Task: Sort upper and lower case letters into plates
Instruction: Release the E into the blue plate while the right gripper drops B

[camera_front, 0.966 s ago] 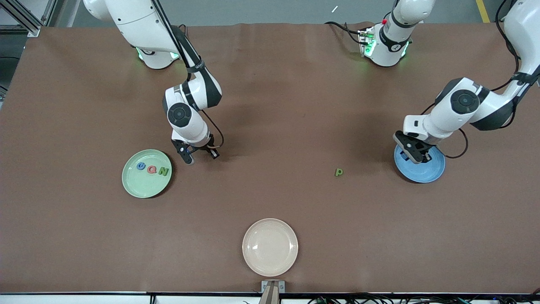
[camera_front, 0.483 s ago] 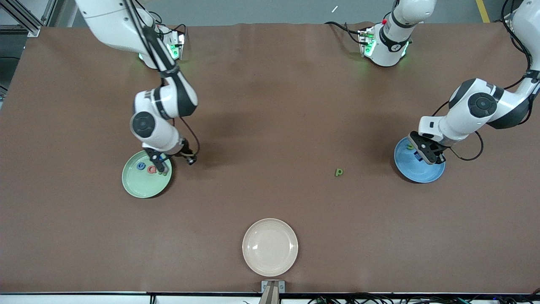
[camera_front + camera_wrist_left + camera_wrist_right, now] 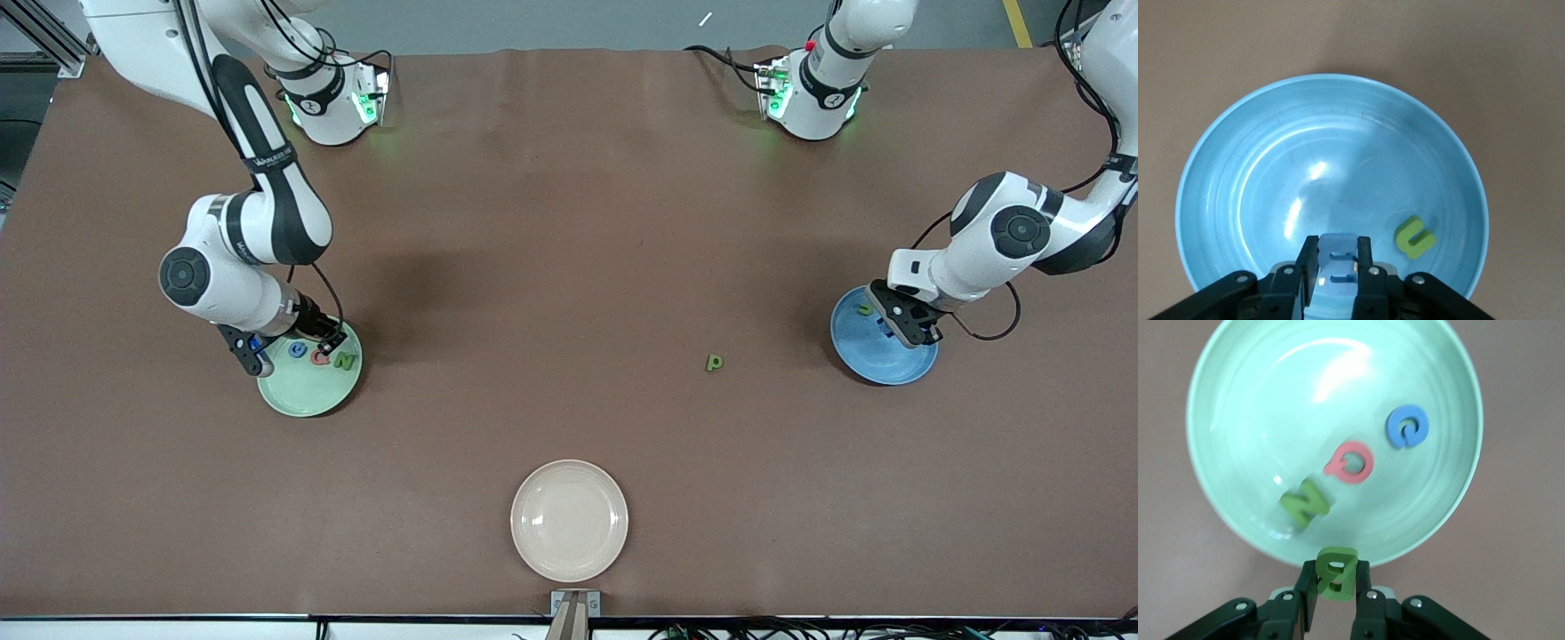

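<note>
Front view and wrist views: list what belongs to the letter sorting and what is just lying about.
Job in hand:
pale green plate holding blue G, red Q, green N
green B in the jaws of the right gripper, over that plate's rim
blue plate holding green n
blue letter in the jaws of the left gripper
green p, loose on the table

Lying about:
cream plate

open table around green p (image 3: pixel 714 363) | cream plate (image 3: pixel 569 520) alone nearer camera | right arm (image 3: pixel 240 267) over pale green plate (image 3: pixel 307 391) | left arm (image 3: pixel 987 244) over blue plate (image 3: pixel 876 360)
</note>
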Robot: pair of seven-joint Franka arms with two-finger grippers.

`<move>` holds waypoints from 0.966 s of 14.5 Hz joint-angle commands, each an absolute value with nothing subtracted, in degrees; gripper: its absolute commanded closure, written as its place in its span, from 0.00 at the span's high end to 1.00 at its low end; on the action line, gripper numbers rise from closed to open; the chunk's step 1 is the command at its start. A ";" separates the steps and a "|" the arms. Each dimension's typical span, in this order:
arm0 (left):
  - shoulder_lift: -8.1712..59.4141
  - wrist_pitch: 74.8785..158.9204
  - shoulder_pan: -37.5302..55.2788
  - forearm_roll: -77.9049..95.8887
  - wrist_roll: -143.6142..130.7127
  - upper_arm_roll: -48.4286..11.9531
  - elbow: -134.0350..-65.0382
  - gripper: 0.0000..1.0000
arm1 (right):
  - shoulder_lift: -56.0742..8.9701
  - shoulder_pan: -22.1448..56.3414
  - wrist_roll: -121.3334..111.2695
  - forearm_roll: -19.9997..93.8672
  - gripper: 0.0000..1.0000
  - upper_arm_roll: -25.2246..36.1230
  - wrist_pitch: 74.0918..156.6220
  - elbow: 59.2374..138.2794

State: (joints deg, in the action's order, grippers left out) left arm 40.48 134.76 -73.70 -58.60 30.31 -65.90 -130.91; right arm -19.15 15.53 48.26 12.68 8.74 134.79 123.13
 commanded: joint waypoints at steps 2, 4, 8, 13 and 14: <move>40.69 134.65 -71.46 -57.66 28.92 -65.57 -130.52 0.21 | -20.30 11.69 47.55 8.88 0.00 8.00 136.32 123.84; 40.69 134.56 -71.37 -57.66 29.18 -65.30 -130.34 0.23 | -21.79 11.60 47.55 8.79 0.00 8.00 137.19 123.84; 40.52 134.56 -71.46 -57.48 29.97 -65.30 -129.82 0.65 | -23.20 11.60 47.72 8.88 0.00 7.91 137.90 124.10; 40.08 134.21 -72.07 -54.07 32.87 -65.74 -129.46 1.00 | -23.12 11.69 47.64 8.88 0.54 7.91 137.11 123.93; 39.99 134.21 -72.07 -52.66 33.65 -66.26 -129.20 1.00 | -23.03 11.69 47.55 8.88 0.98 7.91 137.11 123.84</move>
State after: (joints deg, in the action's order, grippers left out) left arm 40.56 134.74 -71.96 -55.60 31.38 -65.40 -129.75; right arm -23.94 12.24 47.78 9.71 8.49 137.30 123.48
